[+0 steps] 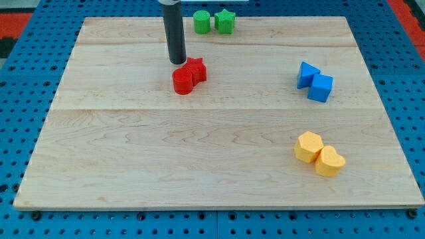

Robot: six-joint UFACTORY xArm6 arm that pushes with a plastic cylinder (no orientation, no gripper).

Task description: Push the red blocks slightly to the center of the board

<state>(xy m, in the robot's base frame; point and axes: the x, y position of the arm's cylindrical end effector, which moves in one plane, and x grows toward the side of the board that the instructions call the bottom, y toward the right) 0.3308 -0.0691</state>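
The board (219, 166), a pale wooden slab of joined planks, fills most of the view and lies on a blue pegboard (20, 133) that shows around all its edges. A red patch is cut off at the view's top right corner and another at the top left.

The rod (175, 33) comes down from the view's top edge; its upper part and the arm above are cut off, so only the dark shaft shows. There is no claw here, nothing that opens or closes and nothing held. My tip (176, 62) rests on the board, bare.

The red blocks sit a little above and left of the board's middle. The red cylinder (182, 81) lies just at 5 o'clock from my tip, very near it; whether they touch cannot be made out. The red star (196, 69) lies at about 4 o'clock from my tip, just beside it, and touches the cylinder.

At 1 o'clock from my tip, by the board's top edge, stand a green cylinder (201, 21) and a green star (224, 21), side by side. Well apart at 3 o'clock are two blue blocks (314, 82), touching; the right one looks like a cube, the left one's shape is unclear. At 4 o'clock, near the lower right, lie two yellow blocks (319, 155), touching, shapes hard to tell.
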